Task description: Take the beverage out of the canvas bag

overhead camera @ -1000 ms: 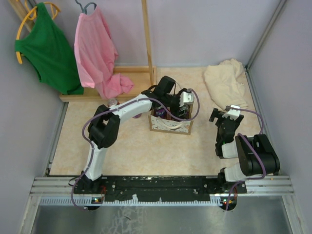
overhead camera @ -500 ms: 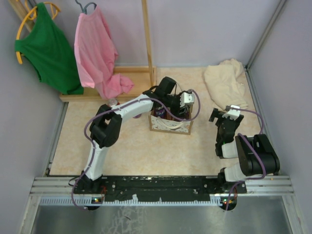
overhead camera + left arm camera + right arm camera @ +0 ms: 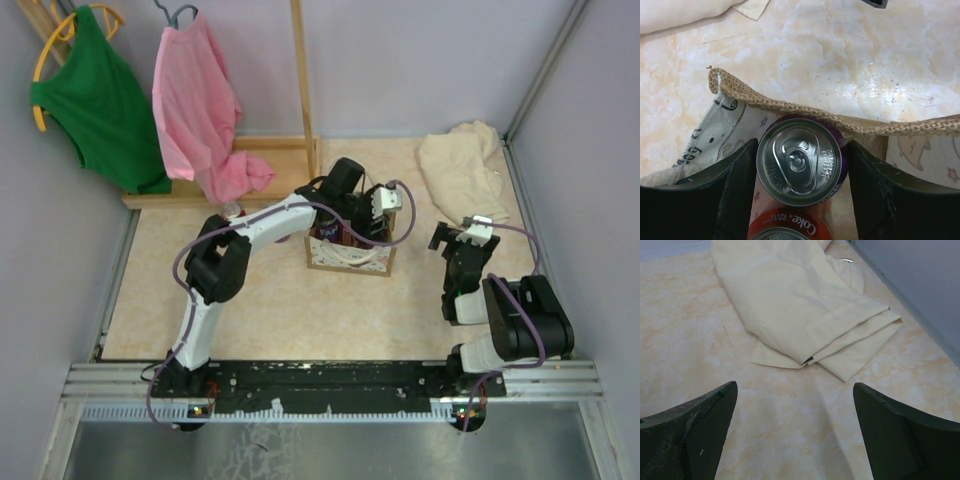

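The purple beverage can (image 3: 799,161) is seen upright inside the canvas bag (image 3: 790,106), against its woven rim, with 1 red cola can (image 3: 785,226) just beside it. It is pinched between the jaws of the left gripper (image 3: 801,150). The right gripper (image 3: 795,387) is seen with jaws spread wide, near a folded cream cloth (image 3: 800,310)

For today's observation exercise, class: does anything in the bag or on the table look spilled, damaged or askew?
Nothing looks spilled or damaged. The canvas bag's rim sags unevenly, and a cream cloth lies rumpled near the far right corner. The purple can and the Coke can stand upright inside.
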Tool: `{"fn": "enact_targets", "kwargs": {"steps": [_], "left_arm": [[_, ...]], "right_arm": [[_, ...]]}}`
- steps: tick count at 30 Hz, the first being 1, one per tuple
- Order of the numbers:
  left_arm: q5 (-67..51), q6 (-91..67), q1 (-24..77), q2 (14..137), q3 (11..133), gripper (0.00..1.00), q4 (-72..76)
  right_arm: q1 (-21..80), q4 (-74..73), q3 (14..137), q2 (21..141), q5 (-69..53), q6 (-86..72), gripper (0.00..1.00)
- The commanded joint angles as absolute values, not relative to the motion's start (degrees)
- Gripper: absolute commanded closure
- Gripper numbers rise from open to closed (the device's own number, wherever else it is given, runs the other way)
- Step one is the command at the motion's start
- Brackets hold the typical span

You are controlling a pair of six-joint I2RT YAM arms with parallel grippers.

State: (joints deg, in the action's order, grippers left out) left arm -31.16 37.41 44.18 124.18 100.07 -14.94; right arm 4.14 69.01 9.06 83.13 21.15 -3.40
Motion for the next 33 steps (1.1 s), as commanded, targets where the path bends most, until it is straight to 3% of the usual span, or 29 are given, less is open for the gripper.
{"fn": "enact_targets", "kwargs": {"steps": [1,22,33], "left_arm": [[-24.53,35.16,44.18,122.43,101.84,1.0,-14.82],[-17.79,30.86,44.21,109.95,98.64,1.0,-5.68],[-10.08,31.32,44.2,105.77,101.83,1.0,-12.31]], "right_arm": [[4.66,71.54,9.84,83.23,22.15,-2.74,0.01],[4.66,71.46,9.84,83.23,22.14,-2.75,0.01],[4.66,71.47,9.82,83.19,22.14,-2.78,0.01]]}}
